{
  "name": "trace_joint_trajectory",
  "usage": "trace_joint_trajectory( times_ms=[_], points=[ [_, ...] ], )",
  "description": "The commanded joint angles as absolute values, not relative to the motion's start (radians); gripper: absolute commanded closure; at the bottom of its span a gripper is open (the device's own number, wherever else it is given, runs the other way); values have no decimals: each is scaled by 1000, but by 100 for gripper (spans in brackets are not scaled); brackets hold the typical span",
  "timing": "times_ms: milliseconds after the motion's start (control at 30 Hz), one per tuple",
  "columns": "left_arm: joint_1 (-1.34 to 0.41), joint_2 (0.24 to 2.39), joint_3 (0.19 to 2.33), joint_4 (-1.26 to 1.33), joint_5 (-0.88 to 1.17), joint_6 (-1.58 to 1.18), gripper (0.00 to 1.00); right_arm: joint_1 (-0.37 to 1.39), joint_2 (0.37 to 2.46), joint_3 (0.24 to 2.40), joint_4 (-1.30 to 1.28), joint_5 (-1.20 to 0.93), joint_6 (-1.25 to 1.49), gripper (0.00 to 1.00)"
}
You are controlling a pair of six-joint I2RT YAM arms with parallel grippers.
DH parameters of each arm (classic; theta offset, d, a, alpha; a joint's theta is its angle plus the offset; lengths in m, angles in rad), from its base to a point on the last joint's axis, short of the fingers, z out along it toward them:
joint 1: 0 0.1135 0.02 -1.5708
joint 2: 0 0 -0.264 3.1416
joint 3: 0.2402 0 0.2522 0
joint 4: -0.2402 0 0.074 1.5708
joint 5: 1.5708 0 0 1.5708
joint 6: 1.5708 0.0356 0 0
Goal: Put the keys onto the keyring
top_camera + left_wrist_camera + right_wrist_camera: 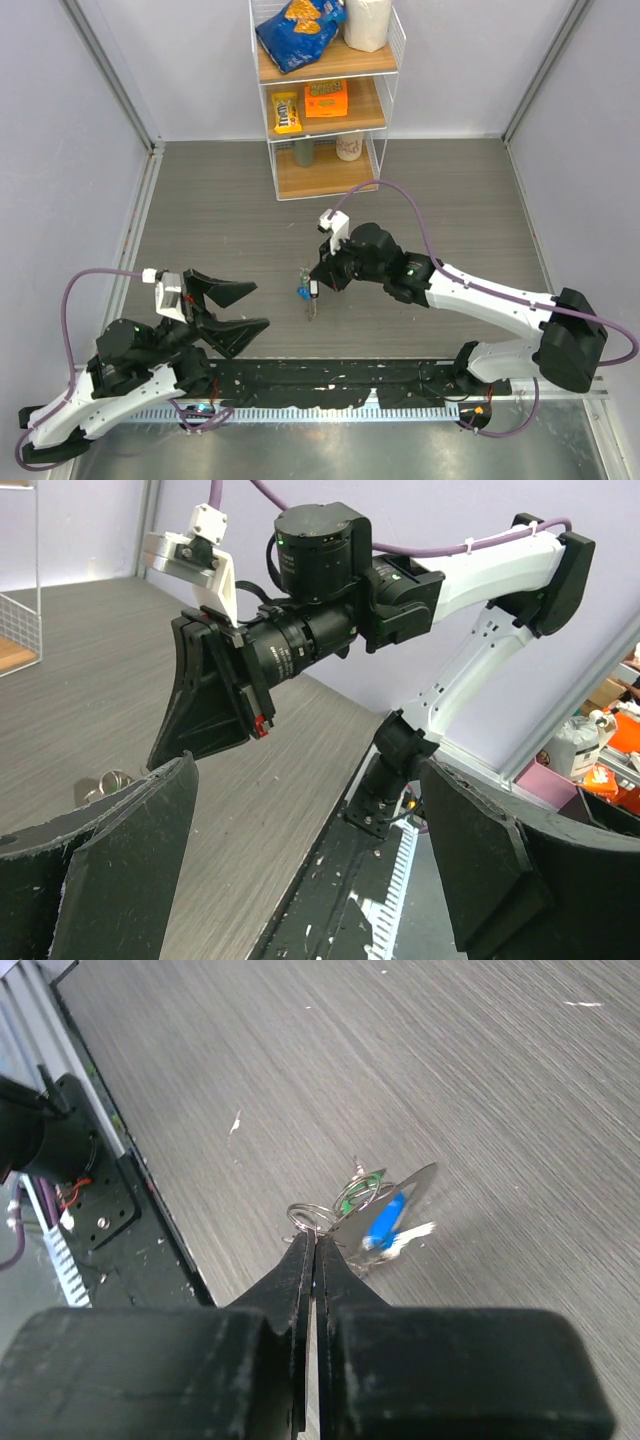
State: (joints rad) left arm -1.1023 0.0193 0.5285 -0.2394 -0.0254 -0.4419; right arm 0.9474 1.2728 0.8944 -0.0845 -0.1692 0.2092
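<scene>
My right gripper is shut, its tips pinched on the silvery wire loops of the keyring. The bunch hangs just off the tips, low over the table. In it I see a green-headed key, a blue-headed key and a bare metal blade. From above, the bunch is a small blue and green cluster left of the gripper. My left gripper is open and empty, well to the left of the keys. Its fingers frame the table edge, and silvery rings show beyond them.
A wire shelf rack with snack packs and cups stands at the back centre. A black rail runs along the near table edge between the arm bases. The right arm fills the upper left wrist view.
</scene>
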Motion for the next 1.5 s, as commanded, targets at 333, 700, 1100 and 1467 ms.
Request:
trace_joint_trajectory(
  times_ms=[333, 700, 1100, 1467],
  points=[
    [-1101, 12, 525, -268, -63, -448, 0, 815, 1333, 718, 158, 58, 360, 95],
    [-1103, 48, 529, -244, -54, -443, 1, 779, 1295, 603, 179, 188, 402, 91],
    [-1103, 98, 557, -238, -63, -414, 0, 770, 1131, 589, 108, 317, 381, 35],
    [-1101, 181, 650, -353, -178, -347, 0, 769, 890, 728, -84, 521, 422, 5]
  ],
)
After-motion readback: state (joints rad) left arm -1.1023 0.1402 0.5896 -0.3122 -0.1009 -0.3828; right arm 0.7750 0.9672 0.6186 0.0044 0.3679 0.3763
